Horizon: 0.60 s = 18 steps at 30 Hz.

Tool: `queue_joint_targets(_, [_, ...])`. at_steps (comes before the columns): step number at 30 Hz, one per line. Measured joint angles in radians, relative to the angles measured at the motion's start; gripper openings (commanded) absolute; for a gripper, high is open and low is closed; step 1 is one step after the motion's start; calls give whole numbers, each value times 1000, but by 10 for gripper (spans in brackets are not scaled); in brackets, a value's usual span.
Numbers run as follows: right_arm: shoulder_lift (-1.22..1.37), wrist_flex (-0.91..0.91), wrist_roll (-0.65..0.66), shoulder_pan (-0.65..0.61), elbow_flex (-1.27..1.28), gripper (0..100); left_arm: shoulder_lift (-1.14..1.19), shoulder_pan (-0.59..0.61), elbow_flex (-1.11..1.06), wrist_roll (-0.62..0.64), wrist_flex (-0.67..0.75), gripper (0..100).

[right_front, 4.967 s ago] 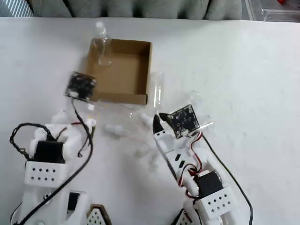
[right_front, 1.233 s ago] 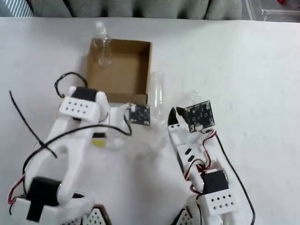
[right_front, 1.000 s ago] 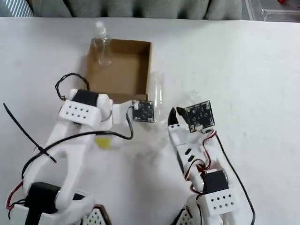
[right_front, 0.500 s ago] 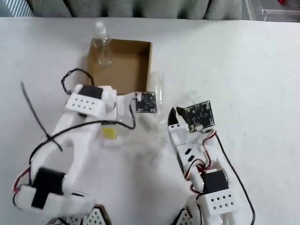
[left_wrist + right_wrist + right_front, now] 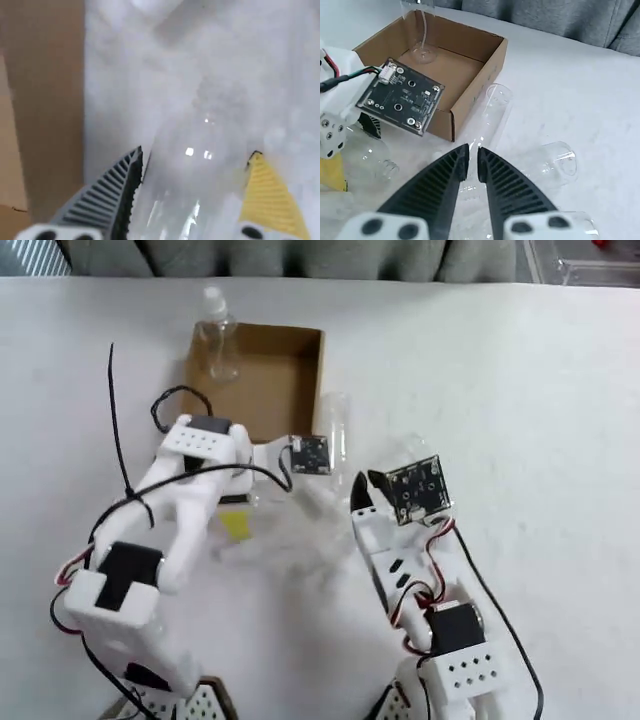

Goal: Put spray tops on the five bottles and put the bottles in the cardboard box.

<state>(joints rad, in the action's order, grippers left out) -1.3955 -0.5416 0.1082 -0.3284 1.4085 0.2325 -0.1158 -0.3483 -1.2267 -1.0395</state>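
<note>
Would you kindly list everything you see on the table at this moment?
Table: one, white, under everything.
Cardboard box: one, brown, far left part of the table.
Bottle with spray top: one, clear, standing in the box's far corner.
Lying bottles: at least three, clear, beside and before the box.
Left claw: one, grey and yellow, open around a lying bottle.
Right claw: one, black, shut, above lying bottles.

cardboard box (image 5: pixel 270 390) — open top | bottle (image 5: pixel 335 435) beside wall | left arm (image 5: pixel 195 455) fronting
</note>
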Motion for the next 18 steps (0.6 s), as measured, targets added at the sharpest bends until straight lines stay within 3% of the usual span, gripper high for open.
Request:
queue_joint_targets(3, [0, 0, 0, 2, 0, 15, 20, 0, 3, 5, 11, 286])
queue_joint_targets(9, [0, 0, 0, 0, 0, 15, 20, 0, 3, 6, 9, 65])
queue_joint_targets(15, [0, 0, 0, 0, 0, 15, 20, -9, 3, 12, -28, 72])
queue_joint_targets(18, [0, 0, 0, 0, 0, 15, 20, -9, 3, 83, -87, 57])
